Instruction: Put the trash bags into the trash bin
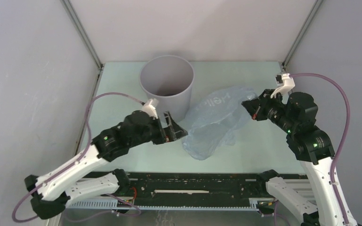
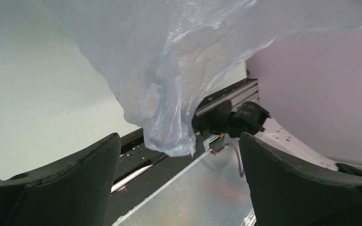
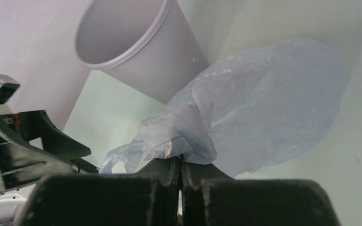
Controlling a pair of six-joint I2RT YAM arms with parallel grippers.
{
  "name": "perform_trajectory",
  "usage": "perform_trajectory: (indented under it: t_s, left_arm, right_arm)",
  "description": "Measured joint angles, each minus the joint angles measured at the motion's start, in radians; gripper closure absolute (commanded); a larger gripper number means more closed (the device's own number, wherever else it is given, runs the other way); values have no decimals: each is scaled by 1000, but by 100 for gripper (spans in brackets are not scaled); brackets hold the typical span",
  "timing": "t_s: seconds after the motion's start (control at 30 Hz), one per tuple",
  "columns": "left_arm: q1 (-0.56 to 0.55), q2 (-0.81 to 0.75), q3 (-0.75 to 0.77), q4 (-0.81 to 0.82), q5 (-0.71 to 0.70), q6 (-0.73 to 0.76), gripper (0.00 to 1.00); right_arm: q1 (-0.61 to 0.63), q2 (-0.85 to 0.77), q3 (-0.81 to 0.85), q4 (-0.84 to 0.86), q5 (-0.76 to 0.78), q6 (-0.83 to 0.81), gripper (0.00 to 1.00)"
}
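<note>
So on the left, the left gripper (image 1: 176, 127) is wide open. In the left wrist view its two black fingers (image 2: 66, 181) sit far apart with nothing between them, and a crumpled tail of the bag just hangs out in front of the gap.

Right behind it, toward the far side, is the plain grey round plastic trash bin (image 1: 167, 87), standing upright on the pale green table (image 1: 259, 150) with nothing visible inside.

Just right of the bin is the thin, crinkly, translucent pale blue-grey trash bag (image 1: 217, 117) with faint white lettering. It's outside the bin, right up against its wall as far as I can see, though I can't tell if they actually touch. It stretches from near the left gripper across to the right one.

The right gripper (image 1: 249, 106) has its fingers (image 3: 167, 172) pressed together, pinching a bunched fold of the bag's right end.
</note>
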Motion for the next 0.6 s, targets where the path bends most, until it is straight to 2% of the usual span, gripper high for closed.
perform_trajectory:
  t_s: [0.2,0.27,0.37,0.43,0.6]
  left_arm:
    - [-49,230,77,0,-3,56,1]
    - [-61,297,98,-5,-2,66,10]
    - [-77,358,119,-17,0,89,33]
    - [-80,387,141,-35,0,105,44]
    - [-83,422,185,-60,0,131,60]
  right_arm:
    - [15,-2,0,1,3,1,100]
    - [15,-5,0,3,3,2,100]
    - [14,-8,0,5,4,4,100]
    - [14,-10,0,6,3,5,100]
    - [11,-15,0,6,3,11,100]
